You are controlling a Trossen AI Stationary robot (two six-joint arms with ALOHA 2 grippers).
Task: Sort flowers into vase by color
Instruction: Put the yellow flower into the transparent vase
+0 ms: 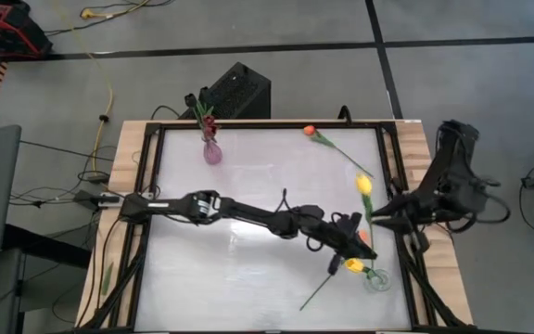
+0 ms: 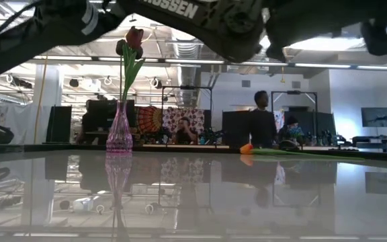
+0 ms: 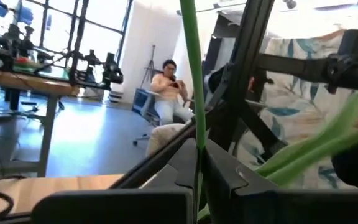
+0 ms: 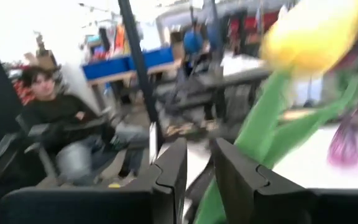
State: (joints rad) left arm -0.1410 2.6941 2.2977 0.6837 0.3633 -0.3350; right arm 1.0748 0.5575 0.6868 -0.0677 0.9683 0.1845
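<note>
My left arm reaches across the table; its gripper [image 1: 350, 243] [image 3: 199, 168] is shut on a thin green stem [image 3: 197, 93] just left of a clear vase [image 1: 376, 281]. That vase holds a yellow-headed flower [image 1: 353, 265]. My right gripper [image 1: 375, 215] [image 4: 199, 168] comes in from the right edge and is part open beside a yellow tulip [image 1: 364, 184] [image 4: 316, 31], lifted off the table. An orange tulip [image 1: 310, 131] [image 2: 246, 148] lies flat near the far edge. Dark red tulips [image 2: 134, 37] stand in a pink vase [image 1: 210, 152] [image 2: 119, 134] at the far left. My left gripper pinches the thin stem [image 3: 198, 146] between its two fingers, which lie across it. The stem runs up from the fingers; which head it carries I cannot tell. My right gripper comes level from the table's right and has its part-open fingers beside the yellow tulip's stem [image 4: 215, 200], below the head. The head and a leaf [image 4: 303, 127] stand clear above the fingers.
A black frame [image 1: 146, 213] borders the white tabletop. A black box [image 1: 236, 90] sits beyond the far edge. The two grippers are close together above the right near corner, beside the clear vase. People sit and stand in the room beyond [image 2: 261, 117].
</note>
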